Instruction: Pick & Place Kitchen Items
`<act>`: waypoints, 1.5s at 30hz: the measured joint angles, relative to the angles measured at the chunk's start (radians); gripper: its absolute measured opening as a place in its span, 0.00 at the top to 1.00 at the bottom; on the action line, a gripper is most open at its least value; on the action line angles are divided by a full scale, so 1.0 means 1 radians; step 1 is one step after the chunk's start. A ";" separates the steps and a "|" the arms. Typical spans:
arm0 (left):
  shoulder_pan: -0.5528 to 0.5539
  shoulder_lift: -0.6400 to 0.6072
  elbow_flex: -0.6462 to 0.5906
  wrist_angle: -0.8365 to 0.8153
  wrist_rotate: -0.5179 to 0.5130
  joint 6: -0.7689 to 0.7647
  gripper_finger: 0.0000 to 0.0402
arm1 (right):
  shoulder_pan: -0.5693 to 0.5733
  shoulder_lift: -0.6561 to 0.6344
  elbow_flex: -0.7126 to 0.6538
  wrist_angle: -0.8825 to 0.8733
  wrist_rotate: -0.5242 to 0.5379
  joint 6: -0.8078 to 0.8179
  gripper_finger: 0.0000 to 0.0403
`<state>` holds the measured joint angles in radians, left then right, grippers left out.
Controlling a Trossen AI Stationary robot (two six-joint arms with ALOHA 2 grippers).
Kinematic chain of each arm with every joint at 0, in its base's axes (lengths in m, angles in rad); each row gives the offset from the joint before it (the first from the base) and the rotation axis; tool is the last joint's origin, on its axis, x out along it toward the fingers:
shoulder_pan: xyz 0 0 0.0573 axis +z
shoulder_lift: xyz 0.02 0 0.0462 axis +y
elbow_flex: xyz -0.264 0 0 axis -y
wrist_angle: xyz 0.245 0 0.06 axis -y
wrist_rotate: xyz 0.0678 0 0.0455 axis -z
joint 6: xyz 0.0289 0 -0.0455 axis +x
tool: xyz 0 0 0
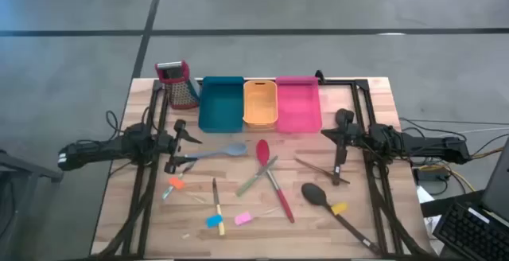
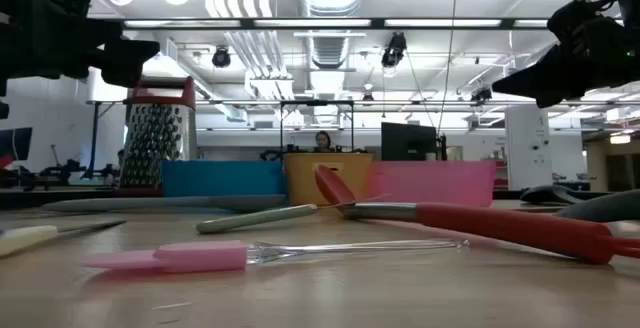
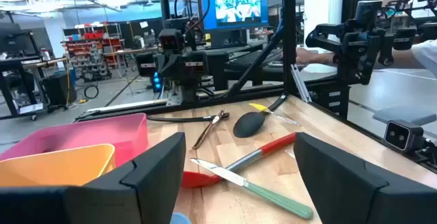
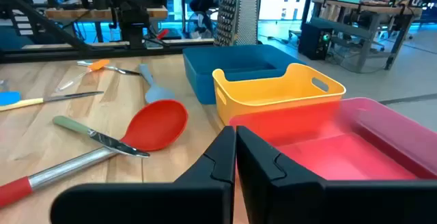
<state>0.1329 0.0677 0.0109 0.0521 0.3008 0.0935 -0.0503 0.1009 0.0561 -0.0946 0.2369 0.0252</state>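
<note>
Centrally, the red spoon (image 1: 270, 177) has a broad bowl and metal neck, crossed by a green-handled knife (image 1: 257, 177); left gripper (image 1: 184, 146) spread empty, right gripper (image 1: 337, 131) pressed together.

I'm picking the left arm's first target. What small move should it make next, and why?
Probably lower the open left gripper onto the grey-blue spoon: its handle end lies right by the fingers, and the teal, orange and pink bins look empty. The shut right gripper waits opposite.
</note>
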 joint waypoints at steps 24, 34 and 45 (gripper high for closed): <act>0.000 0.000 0.000 0.000 0.000 0.000 0.31 | 0.000 0.000 0.000 0.000 0.000 0.000 0.98; 0.000 0.000 0.000 0.000 0.000 0.000 0.31 | -0.005 0.002 0.000 0.113 -0.005 -0.082 0.98; 0.000 0.000 0.000 0.000 0.000 0.000 0.31 | -0.004 0.075 -0.009 0.802 -0.086 0.027 0.98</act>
<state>0.1331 0.0681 0.0111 0.0521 0.3008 0.0937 -0.0544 0.1755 0.0471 0.7078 0.1512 0.0519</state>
